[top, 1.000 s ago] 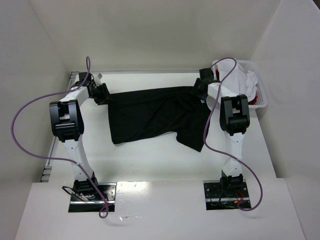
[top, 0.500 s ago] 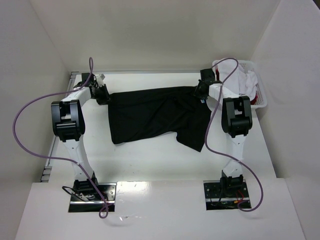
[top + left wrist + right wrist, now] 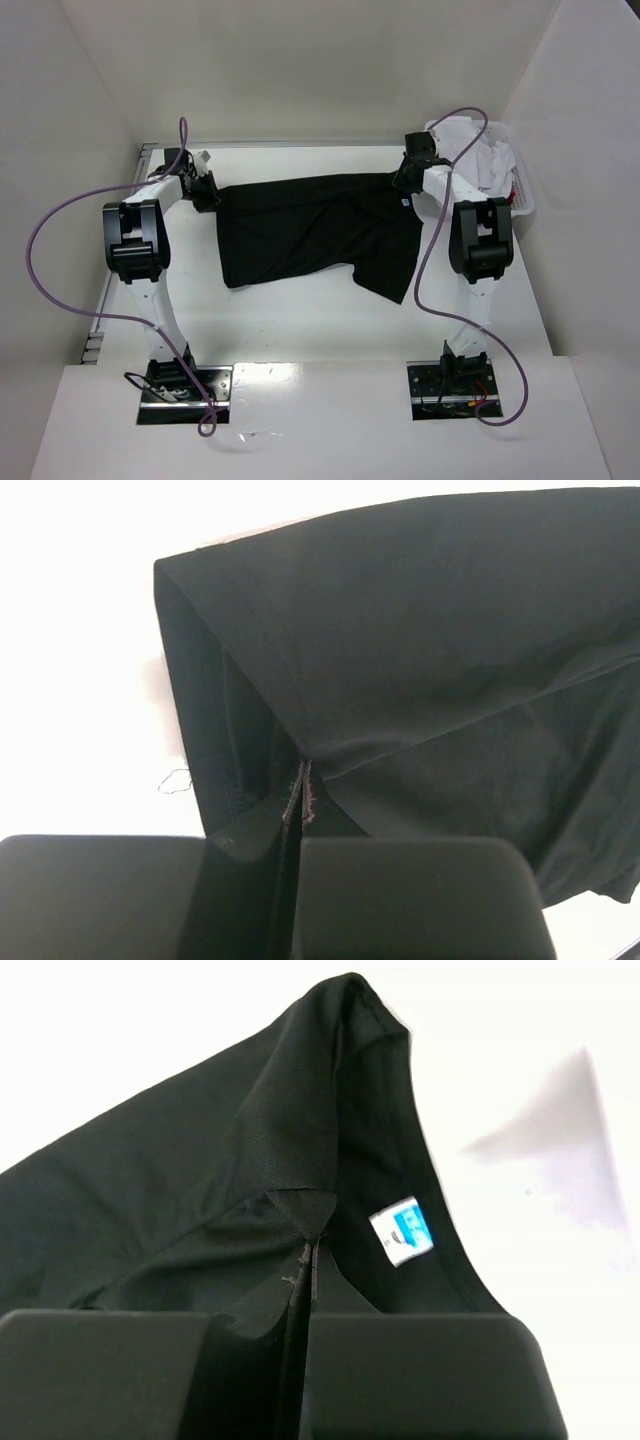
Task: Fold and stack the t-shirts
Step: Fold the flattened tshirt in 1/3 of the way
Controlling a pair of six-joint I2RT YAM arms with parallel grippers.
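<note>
A black t-shirt point(image 3: 315, 230) lies spread across the far half of the table, its white-and-blue label point(image 3: 402, 1232) showing at the collar. My left gripper point(image 3: 207, 190) is shut on the shirt's far left corner; in the left wrist view the jaws point(image 3: 300, 790) pinch a fold of black cloth point(image 3: 420, 650). At the far right corner near the collar, my right gripper point(image 3: 408, 177) is shut on the shirt, the cloth point(image 3: 200, 1180) bunched between its closed jaws point(image 3: 308, 1260). White and red t-shirts point(image 3: 490, 165) lie heaped in the basket.
A white lattice basket point(image 3: 522, 205) stands at the far right, just behind the right arm. White walls close in the table on the left, back and right. Purple cables loop from both arms over the table's sides.
Both grippers have closed on the shirt's far corners. The right arm's elbow has swung a little to the right; the far edge of the shirt is drawn straighter.
</note>
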